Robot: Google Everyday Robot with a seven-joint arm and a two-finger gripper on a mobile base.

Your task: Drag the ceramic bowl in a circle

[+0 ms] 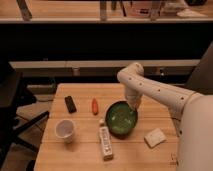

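The bowl (119, 120) stood on the wooden surface (80, 156), a little right of the middle and nearer to the back edge than to the front. It was round and glossy, green inside, with a darker rim, and it was the widest of the small things there. Light made a pale shine on its inner wall. It looked upright, and I could not see anything inside it.

The gripper (133, 104) was at the back right part of the bowl's rim, at the end of the white arm (162, 94) that came in from the right side and bent down to it. Whether the gripper was closed on the rim or only met it, I could not tell.

Just left of the bowl, a long white tube (105, 143) lay with its length toward the front edge, its near end close to the bowl's side. An orange stick (95, 105) lay behind and left of the bowl, apart from it. A black bar (70, 104) lay further left. A white cup (65, 130) stood upright near the front left. A pale packet (154, 137) lay to the right of the bowl, not touching it.
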